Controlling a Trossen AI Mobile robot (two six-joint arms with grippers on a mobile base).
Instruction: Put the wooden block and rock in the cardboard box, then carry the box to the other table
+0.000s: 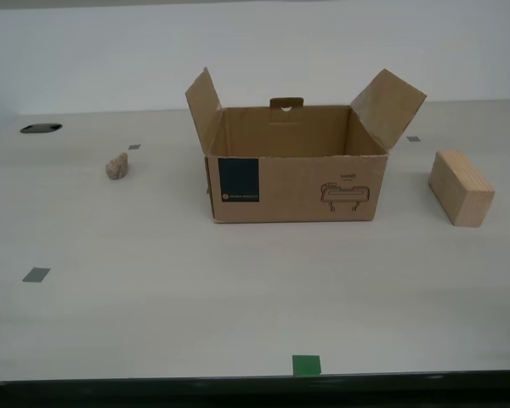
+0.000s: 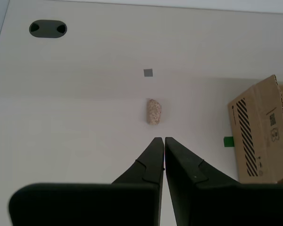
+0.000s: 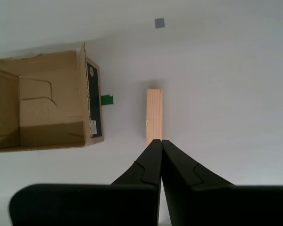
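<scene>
The cardboard box (image 1: 295, 177) sits open in the middle of the table (image 1: 238, 297), its flaps up. The rock (image 1: 117, 166) lies on the table at the exterior view's left of the box, well apart from it. The wooden block (image 1: 461, 187) lies at the exterior view's right.

My second gripper (image 2: 160, 140) hangs above the table with its jaws pressed together, holding nothing. The rock (image 2: 153, 112) is just past its tips.

My first gripper (image 3: 157, 142) is closed too and empty. Its tips are over the near end of the wooden block (image 3: 154, 115), with the box (image 3: 42, 101) beside.

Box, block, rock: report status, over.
First claw shut, above block. Second claw shut, above rock. Box open, looks empty; block and rock outside on table, one each side. Nothing in the way.
</scene>
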